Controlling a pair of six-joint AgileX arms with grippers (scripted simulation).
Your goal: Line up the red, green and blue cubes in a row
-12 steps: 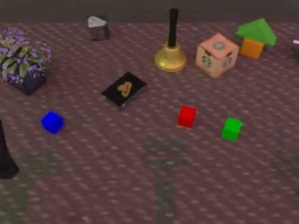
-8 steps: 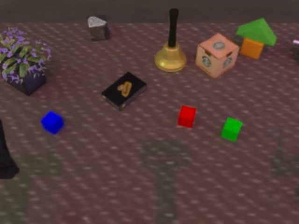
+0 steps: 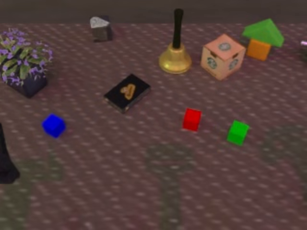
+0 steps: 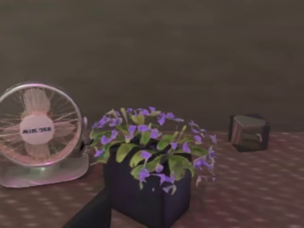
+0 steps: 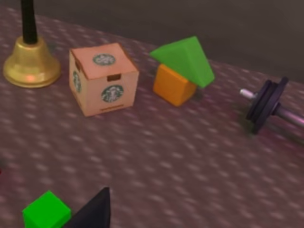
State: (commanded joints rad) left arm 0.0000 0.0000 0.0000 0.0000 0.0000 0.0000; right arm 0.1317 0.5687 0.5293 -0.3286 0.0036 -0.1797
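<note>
Since a moment ago the shadow at the table's right edge has spread inward toward the cubes; the cubes themselves have not moved. My right gripper shows only one dark finger tip, so I cannot tell whether its jaws are apart; the small glossy green cube sits just beside it. In the top view that green cube lies at about 4 o'clock of the small glossy red cube, with the small glossy blue cube well apart at 9 o'clock. My left arm is parked at the left edge, only one dark finger tip showing. Farther off stand the brass handbell with black handle and the peach cardboard cube with round emblems.
</note>
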